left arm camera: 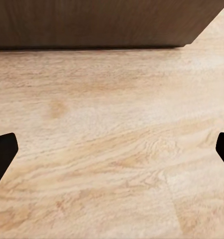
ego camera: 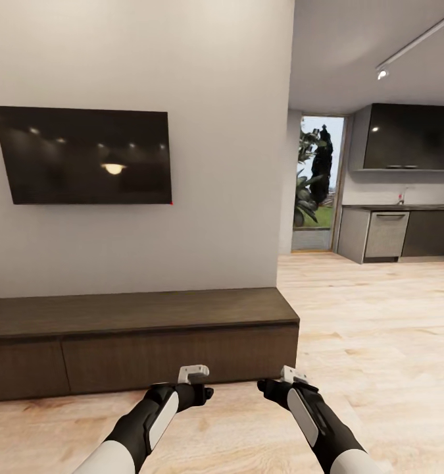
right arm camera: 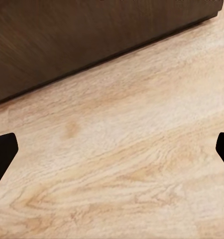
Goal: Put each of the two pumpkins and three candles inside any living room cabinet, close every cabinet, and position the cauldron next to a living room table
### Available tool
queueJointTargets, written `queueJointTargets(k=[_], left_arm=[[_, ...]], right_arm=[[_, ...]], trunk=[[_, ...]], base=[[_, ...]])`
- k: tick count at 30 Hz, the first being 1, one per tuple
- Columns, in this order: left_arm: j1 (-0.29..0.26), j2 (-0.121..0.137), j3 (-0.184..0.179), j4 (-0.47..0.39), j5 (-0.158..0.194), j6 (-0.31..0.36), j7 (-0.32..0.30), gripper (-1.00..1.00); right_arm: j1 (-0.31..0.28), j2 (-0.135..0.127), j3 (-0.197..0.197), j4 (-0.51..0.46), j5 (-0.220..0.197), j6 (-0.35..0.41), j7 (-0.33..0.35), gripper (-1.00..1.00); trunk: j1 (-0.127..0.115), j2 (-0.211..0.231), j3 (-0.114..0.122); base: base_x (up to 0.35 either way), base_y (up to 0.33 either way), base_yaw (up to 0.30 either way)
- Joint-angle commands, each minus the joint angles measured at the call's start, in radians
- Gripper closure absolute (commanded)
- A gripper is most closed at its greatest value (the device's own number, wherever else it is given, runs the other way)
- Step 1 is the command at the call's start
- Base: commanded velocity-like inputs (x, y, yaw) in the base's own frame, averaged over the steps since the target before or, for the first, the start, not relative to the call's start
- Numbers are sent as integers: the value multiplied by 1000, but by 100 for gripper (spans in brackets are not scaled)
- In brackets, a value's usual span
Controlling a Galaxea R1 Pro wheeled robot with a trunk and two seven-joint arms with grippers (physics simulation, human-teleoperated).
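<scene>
Cabinet (ego camera: 139, 329) fronts are seen closed along the wall: the long, low dark-brown unit stands against the white wall, directly below a black wall-mounted screen (ego camera: 87, 156), and its flat top is bare wood. Its right end is reached just short of the opening that leads to a kitchen area, where dark upper cupboards (ego camera: 412, 136) and a grey appliance front (ego camera: 386, 235) are visible, well apart from the cabinet. A tall window with foliage (ego camera: 317, 178) is seen between the wall corner and the kitchen.

Both arms are held low in front of the cabinet, above the light wooden floor (ego camera: 379, 316). The left gripper (ego camera: 194, 375) is set just before the cabinet's lower edge, and the right gripper (ego camera: 293, 376) is placed beside it, near the cabinet's right corner. In each wrist view, the two dark fingertips (left arm camera: 2, 152) (right arm camera: 3, 149) are seen at opposite edges of the picture, far apart, so both sets of jaws are spread wide. Nothing is held between them and nothing is touched; bare floor boards lie between the fingers, with the cabinet's dark base (left arm camera: 102, 22) (right arm camera: 82, 45) beyond them.

Of the task's things, the cabinet alone is shown, with no drawer pulled out.
</scene>
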Motion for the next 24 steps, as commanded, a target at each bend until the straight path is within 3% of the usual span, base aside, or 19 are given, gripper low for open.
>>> queueJointTargets(k=[1, 7, 15, 18, 21, 24], left_arm=[[-1, 0, -1, -1, 2, 5, 0, -100], [0, 1, -1, -1, 2, 5, 0, -100], [-1, 5, 8, -16, 27, 22, -12, -100], [0, 30, 17, -89, 81, 108, -15, -100], [1, 87, 29, -212, 186, 230, -32, -100], [8, 190, 37, -348, 348, 328, -77, -100]], right_arm=[[0, -1, 4, -2, -11, 3, -9, -100], [0, -1, 4, -2, -11, 3, -9, -100], [0, -1, 4, -2, -11, 3, -9, -100], [0, -1, 4, -1, -11, 3, -9, -100], [0, -2, 4, 1, -11, 1, -9, -100], [0, -2, 4, 5, -11, -23, -9, -100]], trunk=[[0, -1, -1], [0, -1, -1], [0, -1, -1], [0, -1, -1], [0, -1, -1], [0, -1, -1]], base=[[0, 0, -4], [0, 0, -1], [0, 0, 0], [0, 0, 0], [0, 0, 0], [0, 0, 0]])
